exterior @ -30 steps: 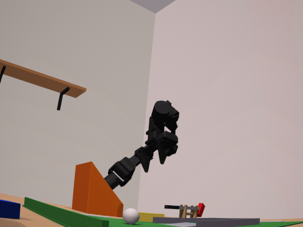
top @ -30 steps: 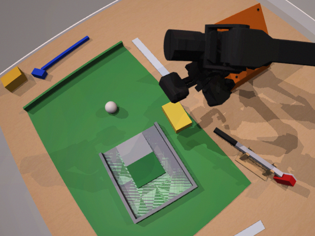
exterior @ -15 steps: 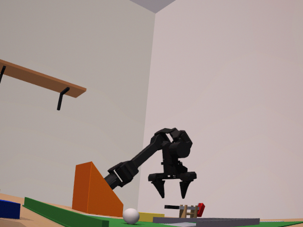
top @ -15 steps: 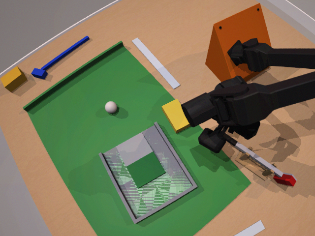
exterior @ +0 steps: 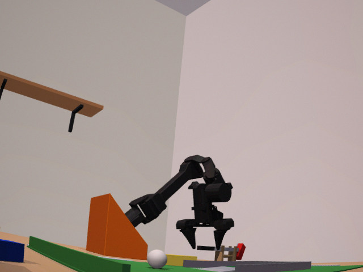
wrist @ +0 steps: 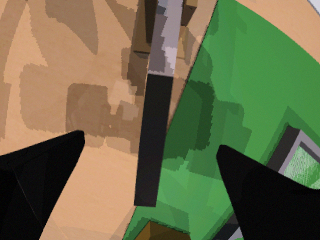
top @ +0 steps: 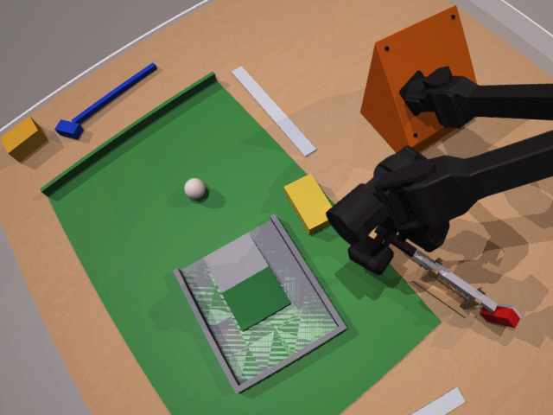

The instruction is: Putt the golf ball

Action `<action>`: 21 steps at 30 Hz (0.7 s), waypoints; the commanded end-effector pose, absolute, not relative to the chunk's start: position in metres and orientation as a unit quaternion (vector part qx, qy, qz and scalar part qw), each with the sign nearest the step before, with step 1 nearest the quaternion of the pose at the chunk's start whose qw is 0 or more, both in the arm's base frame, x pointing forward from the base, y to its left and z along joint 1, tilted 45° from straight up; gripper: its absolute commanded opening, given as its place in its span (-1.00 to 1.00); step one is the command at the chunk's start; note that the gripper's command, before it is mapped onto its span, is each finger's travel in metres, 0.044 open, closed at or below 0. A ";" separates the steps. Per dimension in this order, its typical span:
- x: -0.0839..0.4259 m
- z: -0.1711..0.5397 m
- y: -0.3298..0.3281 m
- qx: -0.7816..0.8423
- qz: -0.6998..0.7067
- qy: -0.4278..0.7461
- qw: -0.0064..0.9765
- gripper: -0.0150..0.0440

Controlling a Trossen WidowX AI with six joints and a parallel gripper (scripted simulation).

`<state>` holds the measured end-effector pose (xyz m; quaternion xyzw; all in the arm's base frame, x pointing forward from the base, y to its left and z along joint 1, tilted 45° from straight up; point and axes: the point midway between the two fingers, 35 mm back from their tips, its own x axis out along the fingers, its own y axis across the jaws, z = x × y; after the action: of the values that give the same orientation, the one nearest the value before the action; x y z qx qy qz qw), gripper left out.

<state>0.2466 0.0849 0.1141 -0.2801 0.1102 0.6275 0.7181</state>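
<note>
The red putter point(top: 464, 284) point(exterior: 240, 251) point(wrist: 150, 185) lies across a small wooden rack point(exterior: 235, 254) point(wrist: 142, 46), its black grip end pointing toward the arm and its red head at the far end. My gripper point(exterior: 205, 248) point(wrist: 153, 145) points down, wide open and empty. In the wrist view the black grip runs between the two spread fingers, touching neither; in the exterior view the fingertips look about level with it. The white golf ball point(top: 194, 188) point(exterior: 157, 258) rests on the green mat point(top: 147, 156). The pale ramp point(top: 232, 258) leads up to the raised green point(top: 257, 298).
A yellow block point(top: 308, 203) point(exterior: 181, 259) stands on the mat's edge near the gripper. Grey walls point(top: 292, 355) border the ramp. A blue putter point(top: 113, 95) and another yellow block point(top: 22, 136) lie beyond the green rail point(top: 129, 131). The orange wedge point(top: 424, 48) point(exterior: 117, 234) stands by the arm's base.
</note>
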 end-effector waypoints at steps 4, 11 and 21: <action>0.247 0.108 0.091 -0.275 0.628 0.110 0.719 1.00; 0.250 0.101 0.098 -0.276 0.628 0.110 0.719 1.00; 0.252 0.097 0.104 -0.277 0.628 0.106 0.719 0.82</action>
<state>0.2523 0.1044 0.0966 -0.2765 0.1061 0.6283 0.7194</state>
